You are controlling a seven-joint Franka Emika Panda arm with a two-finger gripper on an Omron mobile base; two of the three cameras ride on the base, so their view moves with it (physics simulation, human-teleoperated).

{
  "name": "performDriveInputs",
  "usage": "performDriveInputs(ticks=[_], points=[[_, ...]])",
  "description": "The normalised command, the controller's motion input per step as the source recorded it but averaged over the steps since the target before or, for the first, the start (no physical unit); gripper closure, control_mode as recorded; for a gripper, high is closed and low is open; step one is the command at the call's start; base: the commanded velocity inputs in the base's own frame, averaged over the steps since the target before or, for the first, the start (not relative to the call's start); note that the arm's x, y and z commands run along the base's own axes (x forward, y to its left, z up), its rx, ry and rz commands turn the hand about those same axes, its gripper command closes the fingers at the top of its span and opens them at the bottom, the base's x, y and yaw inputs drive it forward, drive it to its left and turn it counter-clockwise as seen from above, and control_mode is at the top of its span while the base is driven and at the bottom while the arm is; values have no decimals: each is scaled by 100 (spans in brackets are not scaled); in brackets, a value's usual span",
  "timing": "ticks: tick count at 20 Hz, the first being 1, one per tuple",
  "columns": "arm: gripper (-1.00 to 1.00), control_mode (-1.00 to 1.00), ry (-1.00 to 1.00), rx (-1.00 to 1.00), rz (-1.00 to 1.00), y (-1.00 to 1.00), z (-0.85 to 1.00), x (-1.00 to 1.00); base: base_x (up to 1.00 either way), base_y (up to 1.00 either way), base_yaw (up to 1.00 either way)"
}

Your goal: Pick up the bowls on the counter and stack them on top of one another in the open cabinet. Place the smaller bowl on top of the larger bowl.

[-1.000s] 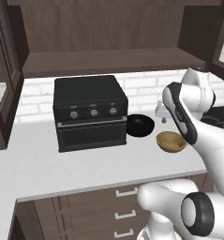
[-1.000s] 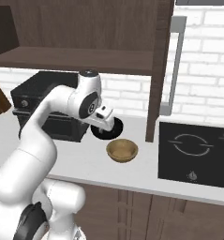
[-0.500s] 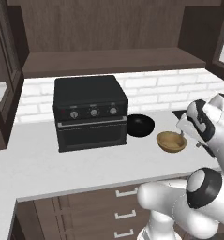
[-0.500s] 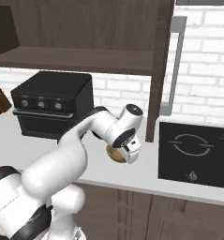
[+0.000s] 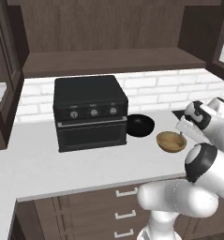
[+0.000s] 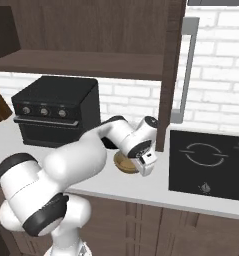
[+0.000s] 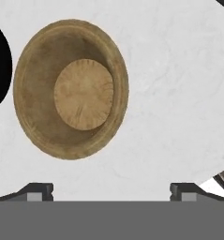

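At the far left of the worktop [image 5: 33, 159] stood the black toaster oven [image 5: 90, 111], under the open cabinet [image 5: 108, 61], whose shelf was bare. Just right of the oven sat the larger bowl [image 5: 140, 125] — glossy black, beside the oven's corner, though whether it touched could not be told. Right again, near but apart from it, lay the smaller bowl [image 5: 171, 141], tan with a paler floor, upright on the white surface. The hand [image 7: 111, 191] hung over the worktop just beside this bowl; its two dark fingertips [image 7: 38, 191] stood wide apart with nothing between them, so it was released and empty. In the right base view the hand [image 6: 147, 161] sat in front of the bowl's right part, partly covering the bowl [image 6: 125, 162].

Both bowls looked rigid and light, and neither seemed likely to deform under a pinch. The tan one, shallow with a thick flared rim [image 7: 120, 84], would probably be best taken across the rim wall, one finger inside and one outside. The black one's gloss suggested a slippery surface — a firmer rim grip would suit it, and it belonged on the shelf first.
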Motion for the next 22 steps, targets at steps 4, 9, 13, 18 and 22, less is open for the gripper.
performDriveInputs(ticks=[4, 9, 13, 18, 22], points=[[-100, -100, 0, 0, 0, -1, -34, 35, 0, 0, 0], [-100, -100, 6, -1, 0, -15, -60, 28, 0, 0, 0], [-100, -100, 10, 0, 0, -38, -53, 19, 0, 0, 0], [-100, -100, 2, 0, 0, -16, -22, 28, 0, 0, 0], [-100, -100, 0, 0, 0, -19, -6, 26, 0, 0, 0]])
